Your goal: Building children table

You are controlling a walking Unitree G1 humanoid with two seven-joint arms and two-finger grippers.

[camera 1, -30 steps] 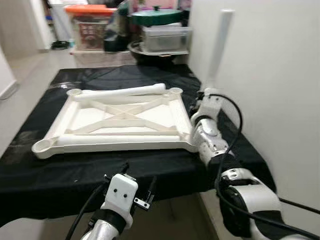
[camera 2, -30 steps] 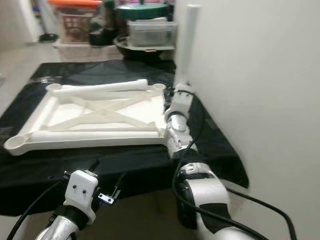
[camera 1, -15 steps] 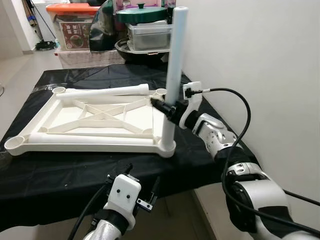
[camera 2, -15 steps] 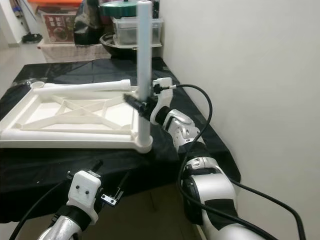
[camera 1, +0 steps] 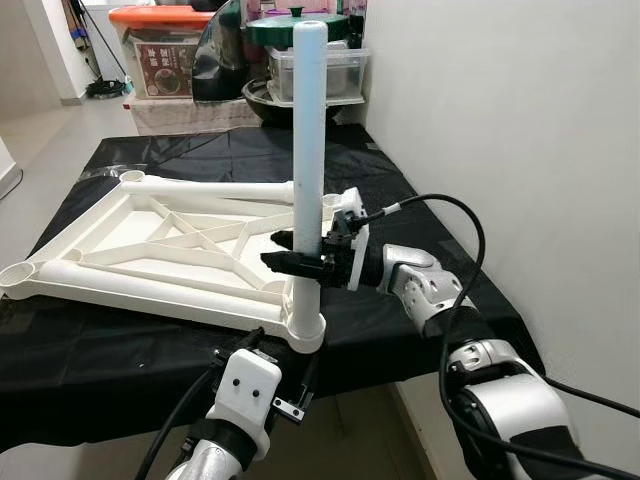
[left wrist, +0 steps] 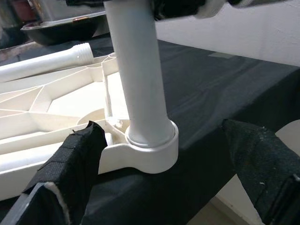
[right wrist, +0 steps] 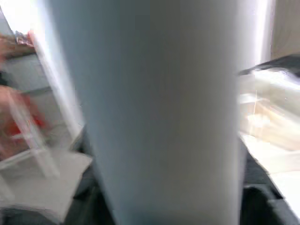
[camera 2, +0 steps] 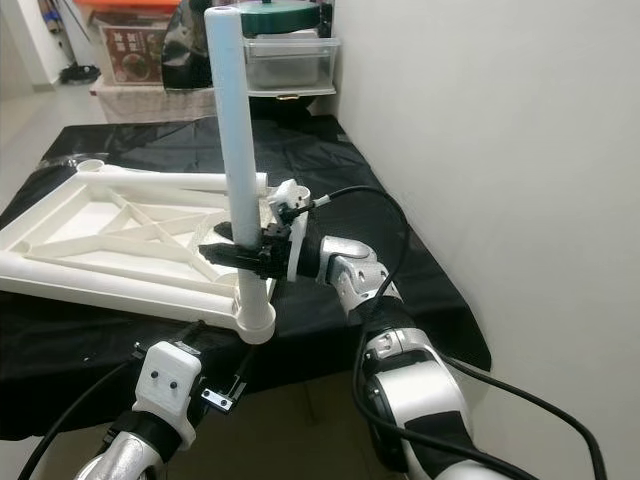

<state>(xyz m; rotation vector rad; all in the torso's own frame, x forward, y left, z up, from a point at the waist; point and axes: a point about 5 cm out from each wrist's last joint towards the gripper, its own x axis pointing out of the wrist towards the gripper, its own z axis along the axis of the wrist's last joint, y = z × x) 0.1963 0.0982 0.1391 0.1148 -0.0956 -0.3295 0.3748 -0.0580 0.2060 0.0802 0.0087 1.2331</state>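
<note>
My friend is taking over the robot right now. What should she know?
Right gripper: shut on the upright leg, low down.
Left gripper: open, empty, hovering by that leg's socket.
Tabletop: upside down on the black cloth; one leg stands in the near corner socket.
A second leg lies across the far side of the tabletop, not yet fitted.
Left: check the upright leg is seated, then fit the remaining legs.

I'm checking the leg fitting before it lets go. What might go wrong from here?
The white table leg stands in the near corner socket, held partway up by the right gripper. If it isn't fully seated, it may tip on release. That corner sits near the edge of the black-covered table, so pushing could slide the tabletop frame.
</note>
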